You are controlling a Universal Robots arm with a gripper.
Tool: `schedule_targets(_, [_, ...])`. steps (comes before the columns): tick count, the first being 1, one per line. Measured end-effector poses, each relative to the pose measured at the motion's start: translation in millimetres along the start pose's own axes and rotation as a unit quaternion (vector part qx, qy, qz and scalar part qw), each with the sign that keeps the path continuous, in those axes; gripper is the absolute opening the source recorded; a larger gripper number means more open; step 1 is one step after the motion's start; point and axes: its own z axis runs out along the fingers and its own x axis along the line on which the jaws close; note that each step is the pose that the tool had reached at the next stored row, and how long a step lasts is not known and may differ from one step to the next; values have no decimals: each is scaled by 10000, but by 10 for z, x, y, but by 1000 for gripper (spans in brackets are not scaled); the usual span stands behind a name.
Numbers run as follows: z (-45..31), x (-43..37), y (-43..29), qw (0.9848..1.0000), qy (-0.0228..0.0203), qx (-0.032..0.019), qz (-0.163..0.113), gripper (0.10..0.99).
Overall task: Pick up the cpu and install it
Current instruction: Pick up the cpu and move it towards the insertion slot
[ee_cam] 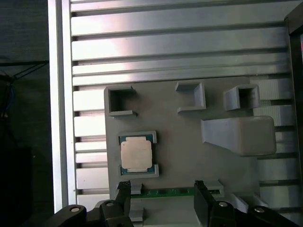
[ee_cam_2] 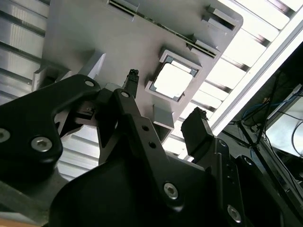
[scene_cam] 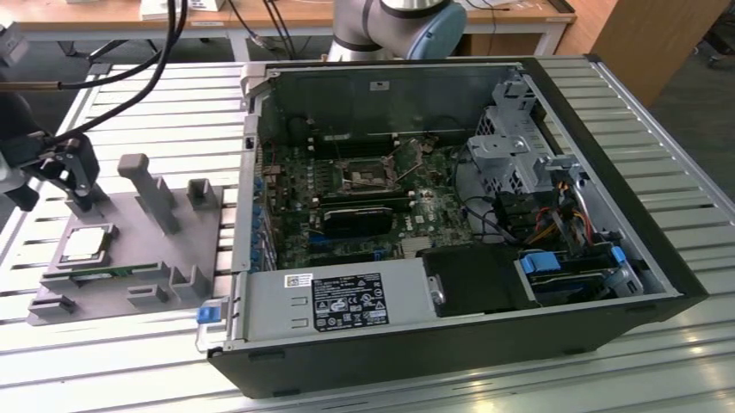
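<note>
The cpu (scene_cam: 86, 245) lies flat, silvery plate up, in a shallow square pocket of the grey fixture (scene_cam: 150, 258) on the slatted table (scene_cam: 150, 103), at the exterior view's left of the open computer case (scene_cam: 643, 284) and well apart from it. My gripper (scene_cam: 52, 188) hangs above that fixture with its fingers spread wide and empty. It touches neither the chip nor the fixture's upright posts (scene_cam: 147, 191), which stand just beside it. In the first wrist view, my two black fingertips (ee_cam: 124, 185) frame a green-edged strip (ee_cam: 165, 192) lying along the fixture's edge, and the cpu sits just past one fingertip — near it, but outside the gap. In the second wrist view, the chip shows bright in its pocket beyond my fingers. Inside the case, the motherboard socket (scene_cam: 370, 176) stands open.
</note>
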Motion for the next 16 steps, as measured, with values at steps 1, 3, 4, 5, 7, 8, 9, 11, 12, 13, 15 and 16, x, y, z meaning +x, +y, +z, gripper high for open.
schedule_targets(1, [8,0,-1,10000,13,1,1,647])
schedule_targets(3, [26,-1,-3,10000,37,3,2,647])
schedule_targets(4, [33,-2,-4,10000,48,4,3,647])
schedule_targets(5, [40,-2,-4,10000,58,4,3,647])
schedule_targets(7, [54,-2,-5,10000,79,6,5,647])
schedule_targets(8, [60,-3,-5,10000,89,6,5,647])
schedule_targets(9, [67,-3,-6,10000,99,7,6,647])
schedule_targets(11, [81,-3,-7,9999,116,9,7,647])
schedule_targets(12, [88,-4,-8,9999,126,9,7,647])
schedule_targets(13, [94,-4,-8,9999,134,10,8,647])
schedule_targets(15, [106,-4,-9,9999,151,11,9,647])
schedule_targets(16, [111,-5,-9,9999,159,12,10,647])
